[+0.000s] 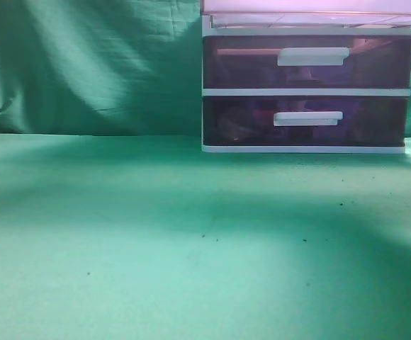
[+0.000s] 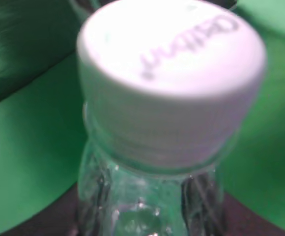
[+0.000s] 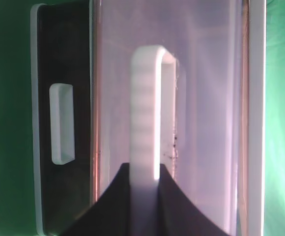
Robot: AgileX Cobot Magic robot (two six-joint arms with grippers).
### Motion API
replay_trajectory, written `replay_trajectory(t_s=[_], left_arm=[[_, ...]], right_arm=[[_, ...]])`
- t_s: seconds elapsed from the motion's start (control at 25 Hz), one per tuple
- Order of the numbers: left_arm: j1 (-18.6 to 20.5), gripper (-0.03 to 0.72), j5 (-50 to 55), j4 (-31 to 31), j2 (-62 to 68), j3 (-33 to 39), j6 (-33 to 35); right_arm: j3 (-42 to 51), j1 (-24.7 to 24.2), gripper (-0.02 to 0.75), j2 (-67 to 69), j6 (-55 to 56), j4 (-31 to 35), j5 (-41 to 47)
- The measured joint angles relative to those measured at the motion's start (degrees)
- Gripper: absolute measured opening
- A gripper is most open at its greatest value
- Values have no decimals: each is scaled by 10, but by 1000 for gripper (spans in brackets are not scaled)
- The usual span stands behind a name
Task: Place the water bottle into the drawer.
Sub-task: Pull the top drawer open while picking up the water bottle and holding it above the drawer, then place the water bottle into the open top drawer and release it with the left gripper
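Right gripper (image 3: 145, 179) closed on the white bar handle (image 3: 145, 113) of the top drawer (image 3: 206, 98), which juts forward of the drawers below. Left gripper's dark fingers in frame at the bottom edge; closed around the bottle. Water bottle (image 2: 147, 196) fills the left wrist view, white cap (image 2: 169, 78) close to the lens, green cloth (image 2: 29, 147) behind.

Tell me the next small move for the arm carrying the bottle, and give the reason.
Probably carry the water bottle over the drawer and lower it in. The left wrist view shows the bottle's white cap close up, above green cloth, so it looks held, and the right pincer sits on the drawer's white handle, with the drawer apparently pulled out.
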Motion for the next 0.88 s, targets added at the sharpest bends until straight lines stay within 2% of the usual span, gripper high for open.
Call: replay_trajectory(t_s=[0.16, 0.36, 0.44, 0.72, 0.88], left_arm=[[0, 285, 111, -23, 79, -135, 119], [0, 285, 171, -125, 198, -312, 313], [0, 285, 207, -153, 255, -396, 369], [-3, 285, 308, -176, 416, -656, 489], [-22, 285, 315, -181, 466, -738, 593]], right_arm=[[0, 0, 83, -1, 7, 0, 1], [0, 0, 83, -1, 10, 0, 2], [0, 0, 83, -1, 17, 0, 3], [0, 1, 83, -1, 21, -2, 18], [0, 1, 83, -2, 20, -3, 29]])
